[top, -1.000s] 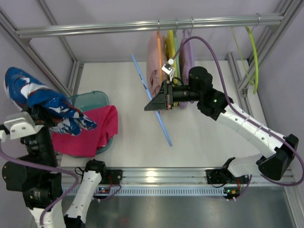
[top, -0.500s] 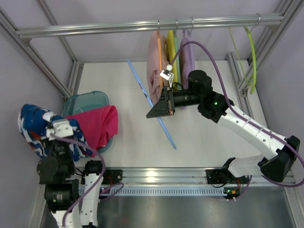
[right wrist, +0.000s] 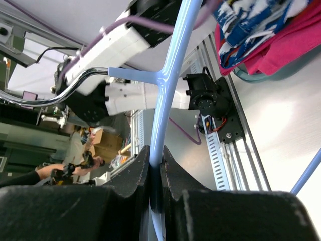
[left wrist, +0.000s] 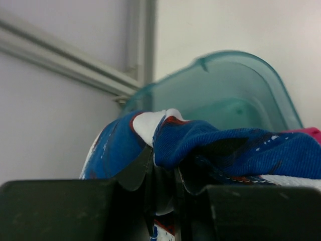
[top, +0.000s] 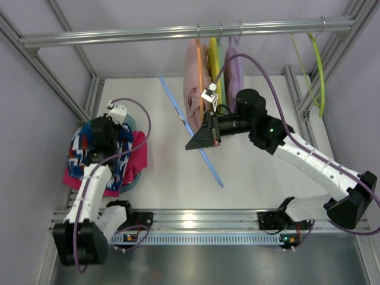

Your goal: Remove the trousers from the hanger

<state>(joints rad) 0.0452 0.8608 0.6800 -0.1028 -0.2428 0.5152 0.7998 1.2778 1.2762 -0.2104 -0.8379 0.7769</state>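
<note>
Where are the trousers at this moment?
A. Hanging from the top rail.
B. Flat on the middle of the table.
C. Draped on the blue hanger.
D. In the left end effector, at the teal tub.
D: the left end effector is shut on the trousers at the teal tub, while the hanger in the right end effector is bare.

The left gripper (top: 101, 139) is down on the trousers (top: 78, 157), which lie heaped over a magenta garment (top: 140, 151) in a teal basket (top: 134, 177) at the table's left edge. The right gripper (top: 193, 141) clamps the hanger (top: 211, 166), bare and slanted above mid-table. Behind it, pink (top: 193, 77), yellow (top: 212, 59) and lilac (top: 233, 71) garments hang from the rail (top: 148, 34), with a yellow-green hanger (top: 319, 71) at far right.
</note>
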